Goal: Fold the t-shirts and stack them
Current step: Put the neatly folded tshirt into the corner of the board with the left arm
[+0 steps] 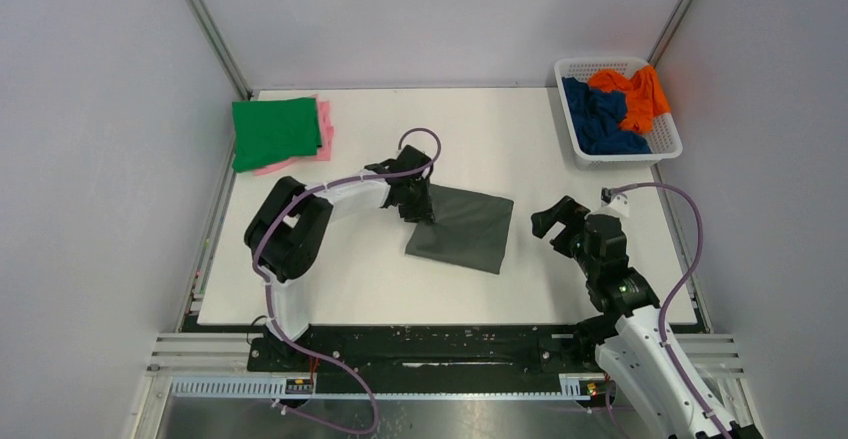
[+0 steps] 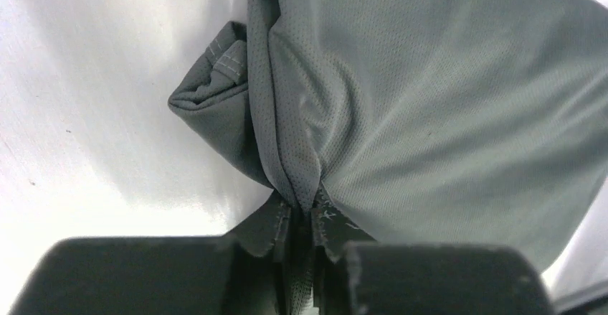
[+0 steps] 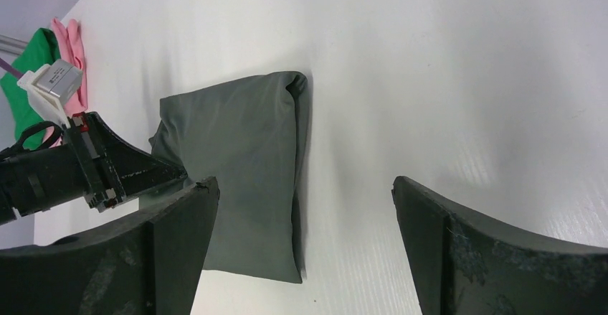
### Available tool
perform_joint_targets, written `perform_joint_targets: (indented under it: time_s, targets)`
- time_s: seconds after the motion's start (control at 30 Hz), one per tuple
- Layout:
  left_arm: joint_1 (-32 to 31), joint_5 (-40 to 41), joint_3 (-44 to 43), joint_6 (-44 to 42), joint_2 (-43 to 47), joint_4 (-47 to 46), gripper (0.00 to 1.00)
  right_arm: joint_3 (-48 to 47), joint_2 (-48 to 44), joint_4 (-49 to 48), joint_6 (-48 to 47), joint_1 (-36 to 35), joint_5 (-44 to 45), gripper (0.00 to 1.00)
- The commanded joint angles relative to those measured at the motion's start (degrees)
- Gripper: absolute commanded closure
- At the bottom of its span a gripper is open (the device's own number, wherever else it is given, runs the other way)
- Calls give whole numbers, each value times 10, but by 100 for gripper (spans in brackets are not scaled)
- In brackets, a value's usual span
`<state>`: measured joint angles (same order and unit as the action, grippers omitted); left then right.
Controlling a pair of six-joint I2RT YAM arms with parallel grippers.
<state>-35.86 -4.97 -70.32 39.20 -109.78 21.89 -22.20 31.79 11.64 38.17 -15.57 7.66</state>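
A folded dark grey t-shirt lies in the middle of the table. My left gripper is shut on its left edge, a pleat of cloth pinched between the jaws. Over bare table to the shirt's right my right gripper stands open, holding nothing. A folded green t-shirt rests on a pink one at the back left. An orange t-shirt and a navy blue one lie crumpled in the basket.
The white lattice basket stands at the back right corner. Grey walls enclose the white table on three sides. The left arm's purple cable loops above the grey shirt.
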Motion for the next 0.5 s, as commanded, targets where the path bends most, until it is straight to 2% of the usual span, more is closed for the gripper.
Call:
perform_joint_targets:
  time_s: [0.0,0.07,0.23,0.3,0.47]
  targets:
    - [-18,147,-55,-6,-41,120,100,-13,-1,0,-6,3,19,1]
    - [-18,187,-95,-30,-50,146,100,-16,-1,6,-6,2,25,0]
    - [-17,365,-209,-106,-81,217,100,-19,-10,16,-1,2,35,1]
    - [-16,432,-229,-152,-88,205,100,-15,-11,10,5,3,30,1]
    - [0,535,-268,-291,-116,142,100,-6,-5,-4,38,2,41,0]
